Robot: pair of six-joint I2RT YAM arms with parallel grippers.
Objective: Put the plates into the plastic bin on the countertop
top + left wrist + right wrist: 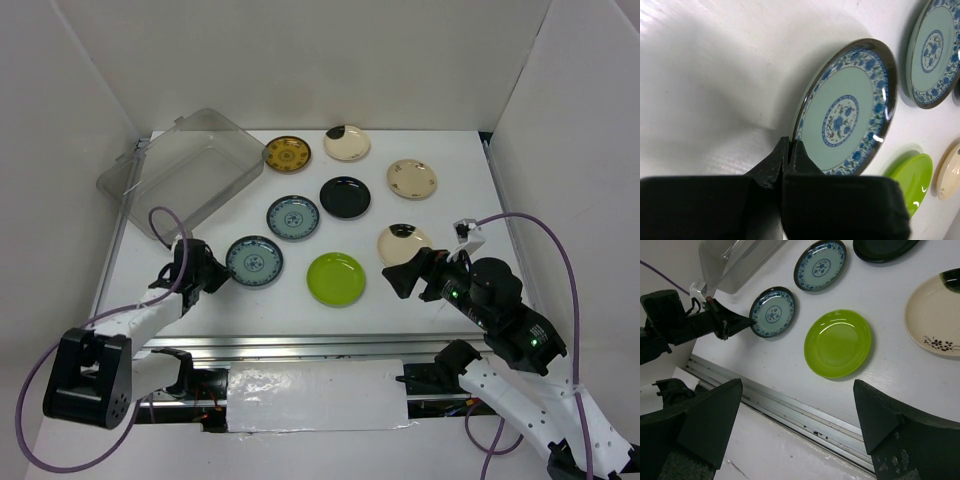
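Observation:
Several small plates lie on the white countertop [450,215]. My left gripper [215,272] is shut on the near rim of a blue-patterned plate [254,261]. In the left wrist view that plate [845,112] looks tilted, its gripped edge raised. The second blue plate [293,217], black plate [345,197], mustard-gold plate [287,153], lime green plate [336,278] and cream plates [412,179] lie flat. The clear plastic bin [180,175] stands at the back left and looks empty. My right gripper [400,275] is open and empty, above the front edge near the green plate [838,343].
White walls bound the countertop on the left, back and right. A metal rail [300,345] runs along the front edge. A cream plate with a black patch [403,243] lies just behind my right gripper; another [347,143] is at the back.

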